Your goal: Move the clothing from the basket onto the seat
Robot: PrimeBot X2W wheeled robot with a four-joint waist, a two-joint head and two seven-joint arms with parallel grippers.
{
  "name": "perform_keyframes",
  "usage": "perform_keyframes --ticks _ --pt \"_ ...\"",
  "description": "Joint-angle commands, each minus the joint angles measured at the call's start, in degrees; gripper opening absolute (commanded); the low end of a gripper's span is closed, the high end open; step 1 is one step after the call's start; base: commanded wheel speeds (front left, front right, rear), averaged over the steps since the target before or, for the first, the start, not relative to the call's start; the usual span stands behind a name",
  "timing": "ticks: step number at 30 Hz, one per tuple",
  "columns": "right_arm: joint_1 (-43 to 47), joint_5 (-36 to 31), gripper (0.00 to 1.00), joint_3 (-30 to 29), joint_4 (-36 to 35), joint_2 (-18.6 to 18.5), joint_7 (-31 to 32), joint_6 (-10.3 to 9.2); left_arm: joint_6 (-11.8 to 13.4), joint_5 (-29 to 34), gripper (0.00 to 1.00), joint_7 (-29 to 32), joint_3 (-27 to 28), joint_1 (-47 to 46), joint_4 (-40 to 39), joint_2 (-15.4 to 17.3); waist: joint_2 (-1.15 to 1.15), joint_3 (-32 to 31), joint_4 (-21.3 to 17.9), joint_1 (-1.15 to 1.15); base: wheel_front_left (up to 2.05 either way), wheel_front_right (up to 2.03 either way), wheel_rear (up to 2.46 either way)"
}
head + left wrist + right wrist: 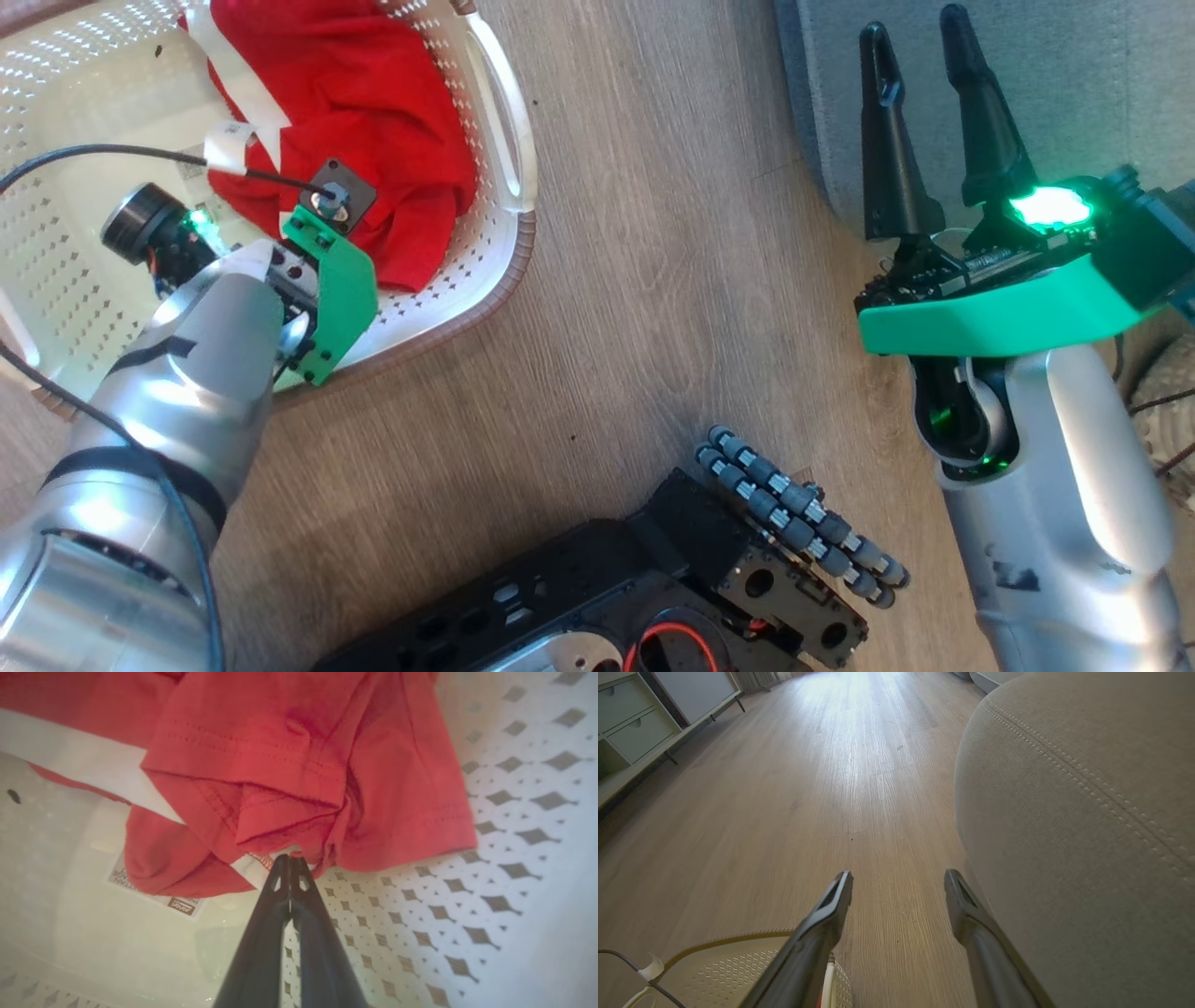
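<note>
Red clothing [299, 760] hem pinched by left hand [289, 858], per wrist view.

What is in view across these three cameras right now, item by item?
red garment: one, bright red, crumpled in the basket
white cloth strip: one, white, against the red garment
basket: one, cream with a brown rim, on the floor at the robot's left
label sticker: one, pale with brown print, on the basket's bottom
seat: one, grey, at the robot's right
floor: one, pale wood
drawer cabinet: one, pale, far left in the right wrist view
robot base: one, black, lower middle of the head view
left hand: one, dark fingers, shut on the red garment's hem
right hand: one, dark fingers, open, beside the seat
</note>
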Motion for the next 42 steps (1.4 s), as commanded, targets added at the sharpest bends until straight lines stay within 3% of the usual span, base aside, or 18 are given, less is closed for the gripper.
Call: perform_keyframes --ticks 1,10,25,42 --pt "1.72 -0.24 1.0 0.27 -1.09 -0.04 -0.36 -0.01 -0.05 -1.22 0.0 -1.04 0.37 0.44 -0.66 -0.36 0.0 -0.28 -0.11 0.0 0.0 0.0 0.0" --pt "-3.31 -0.99 1.0 2.24 0.47 -0.04 -0.36 -0.01 -0.07 -6.84 0.0 -5.4 0.28 -0.66 -2.25 1.13 0.0 -2.55 -0.41 0.0 0.0 0.0 0.0" --pt "-4.79 -9.93 1.0 -1.09 6.28 -0.04 -0.36 -0.01 -0.07 -17.11 0.0 -12.29 -2.04 3.95 -5.77 -3.55 0.0 -16.67 10.86 0.0 0.0 0.0 0.0" --pt "2.57 -14.93 1.0 -3.54 14.0 -0.04 -0.36 -0.01 -0.07 -25.85 0.0 -16.97 -2.22 13.17 -9.58 -5.6 0.0 -36.44 21.29 0.0 0.0 0.0 0.0"
